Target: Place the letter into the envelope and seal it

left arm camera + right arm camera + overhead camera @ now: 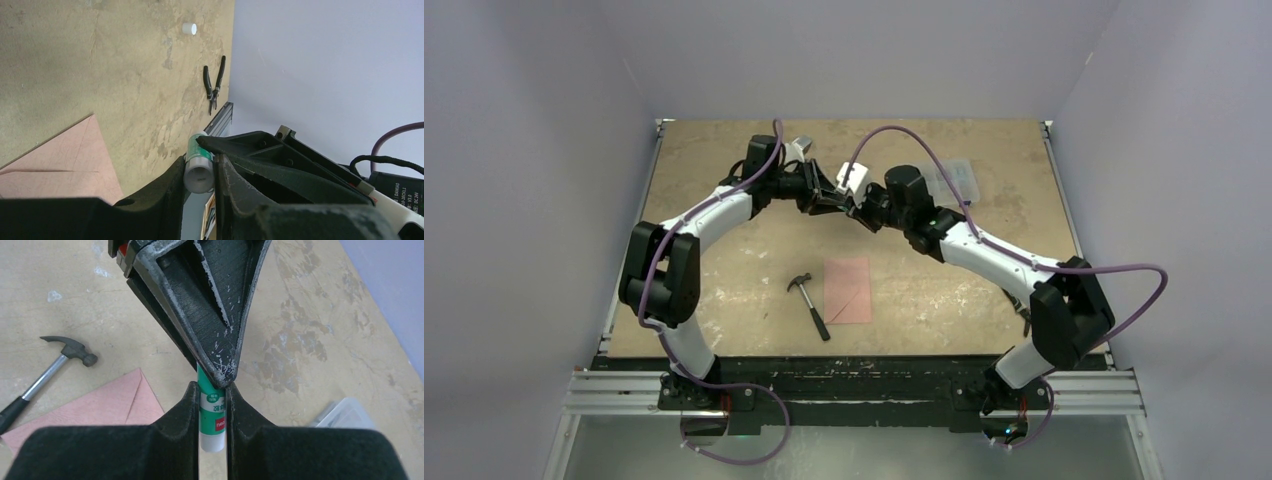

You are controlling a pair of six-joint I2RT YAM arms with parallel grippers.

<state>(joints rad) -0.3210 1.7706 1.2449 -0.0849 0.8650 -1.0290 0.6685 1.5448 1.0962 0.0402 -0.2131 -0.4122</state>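
The salmon-pink envelope (847, 290) lies flat near the table's front centre, a diagonal flap edge showing across it (100, 405) (55, 160). No separate letter sheet shows anywhere; the letter is hidden. Over the back centre of the table the two grippers meet on one green-and-white glue stick (214, 420). My right gripper (212, 390) is shut on the stick's body, its white end towards that wrist camera. My left gripper (200, 160) is shut on the other end of the glue stick (200, 170). In the top view the left gripper (839, 200) and the right gripper (856, 208) touch tips.
A hammer (809, 305) lies just left of the envelope. A small white cap (189, 28) sits on the bare board. Black pliers (214, 85) lie by the right table edge. A clear plastic box (954, 180) stands at the back right.
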